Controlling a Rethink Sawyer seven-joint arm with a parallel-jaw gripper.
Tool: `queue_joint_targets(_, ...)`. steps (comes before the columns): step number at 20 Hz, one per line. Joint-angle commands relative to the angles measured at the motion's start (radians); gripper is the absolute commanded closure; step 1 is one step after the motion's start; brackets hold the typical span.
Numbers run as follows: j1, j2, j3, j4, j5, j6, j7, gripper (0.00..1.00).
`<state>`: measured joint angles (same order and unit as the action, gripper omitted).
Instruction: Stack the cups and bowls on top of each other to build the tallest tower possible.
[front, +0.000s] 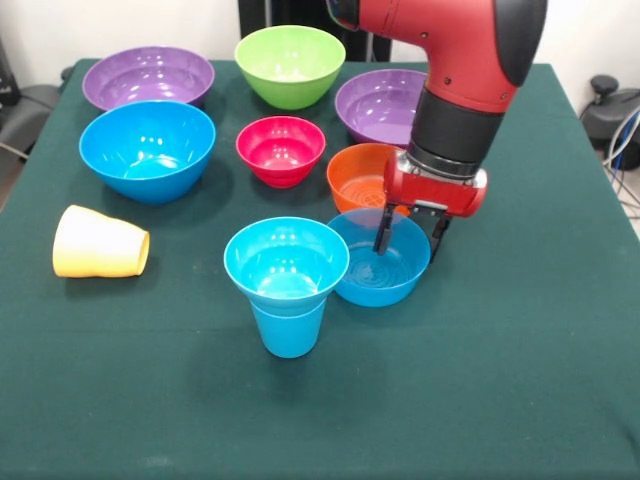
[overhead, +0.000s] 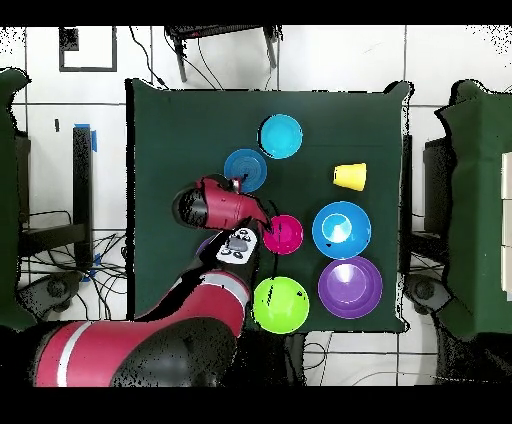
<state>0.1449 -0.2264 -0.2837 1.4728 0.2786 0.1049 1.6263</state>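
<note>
From the front we saw the arm (front: 470, 70) cut off by the top edge. Behind the fingers (front: 383, 230), the orange bowl (front: 362, 175) lay half covered by the wrist, and the purple bowl (front: 385, 105) beyond it lost its right side to the arm. From overhead, the arm (overhead: 215, 300) hid both of those bowls entirely, and we could not make out the fingers over the small blue bowl (overhead: 245, 170).

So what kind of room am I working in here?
Likely a robotics lab: a green-clothed table of plastic bowls, loose cables on a tiled floor, more tables alongside.
</note>
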Motion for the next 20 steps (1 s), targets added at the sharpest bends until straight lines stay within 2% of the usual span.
queue_joint_targets(1, -0.025, 0.029, 0.148, -0.034, -0.075, -0.003, 0.083, 0.0)
queue_joint_targets(11, -0.028, 0.027, 0.157, -0.026, -0.073, 0.006, 0.088, 0.0)
queue_joint_targets(20, -0.003, 0.022, 0.137, -0.027, -0.053, 0.038, 0.103, 0.0)
